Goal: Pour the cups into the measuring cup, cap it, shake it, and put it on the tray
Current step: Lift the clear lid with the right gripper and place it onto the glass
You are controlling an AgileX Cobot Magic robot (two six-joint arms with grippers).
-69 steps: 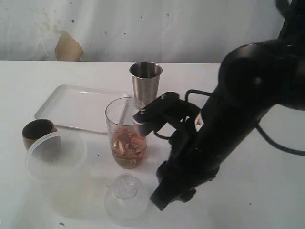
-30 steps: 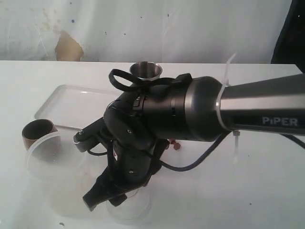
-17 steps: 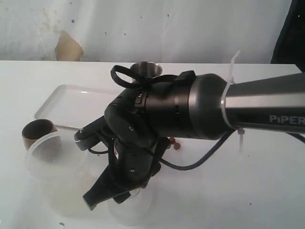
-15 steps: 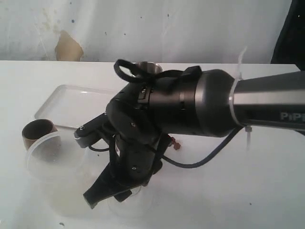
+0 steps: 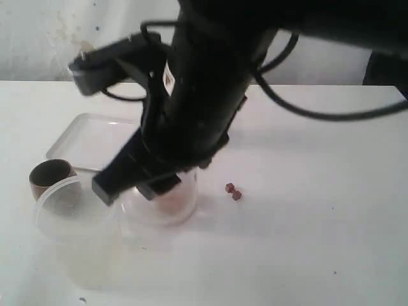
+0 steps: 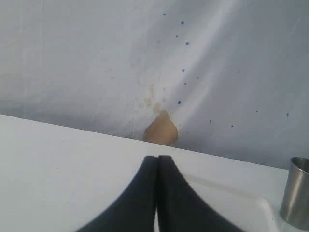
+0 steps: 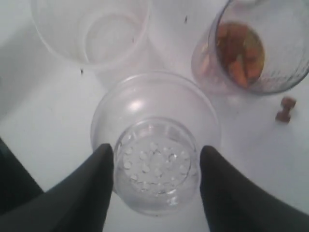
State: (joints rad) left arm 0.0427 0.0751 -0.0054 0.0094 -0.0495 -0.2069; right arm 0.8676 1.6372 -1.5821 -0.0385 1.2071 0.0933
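Observation:
My right gripper is shut on the knob of the clear domed lid, one finger on each side, and holds it off the table. In the exterior view the lid hangs low, just in front of the measuring cup. The measuring cup holds brown pieces. The dark-brown cup stands at the left. The steel tumbler stands by the tray; in the exterior view the arm hides it. My left gripper is shut and empty, above the table near the tray.
A wide cloudy tub stands at the front left, touching the brown cup. Small brown bits lie on the white table to the right of the measuring cup. The right arm blocks the middle of the exterior view. A white wall runs behind.
The right gripper closed on the lid's knob at the table's front, then lifted it up and back toward the measuring cup. The left gripper stayed shut.

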